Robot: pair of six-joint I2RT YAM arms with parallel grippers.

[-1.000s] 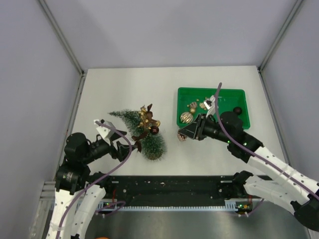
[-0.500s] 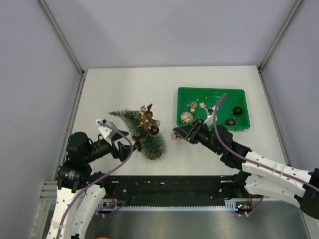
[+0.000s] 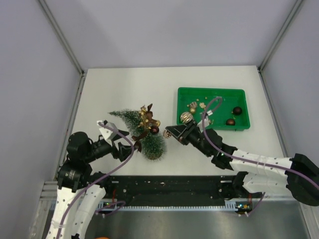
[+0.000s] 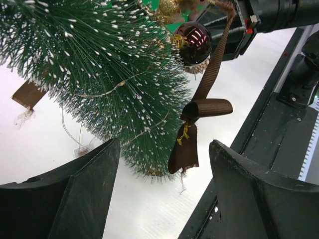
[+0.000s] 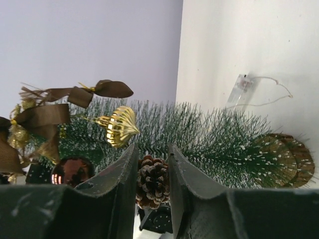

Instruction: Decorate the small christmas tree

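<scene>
Task partly done. The small christmas tree (image 3: pixel 142 133) sits left of the bench (image 3: pixel 149 84) centre, its tip slanting toward 10 o'clock in the top view; whether it is upright or lying, cannot tell. Already on it are brown ribbon bows (image 4: pixel 207 107), a glossy ball (image 4: pixel 192 42) and a gold ribbed ornament (image 5: pixel 119 125), mostly bunched on the flank facing 3 o'clock. The tip looks bare. The right claw (image 5: pixel 152 149) is narrow, pinching a pinecone (image 5: pixel 152 181), just beside the tree at 3 o'clock. The left claw (image 4: pixel 163 149) stands wide around the tree's lower part from 9 o'clock, seemingly touching nothing. Left to do, by judgement: seat the pinecone, then move on to the pieces in the green tray (image 3: pixel 212 90) at 2 o'clock, a gold ball (image 3: pixel 186 117) and dark balls (image 3: pixel 237 110). In the way: the dangling ribbon crowds the approach, and a thin wire with a clear tab (image 5: pixel 242 83) lies on the bench nearby.
</scene>
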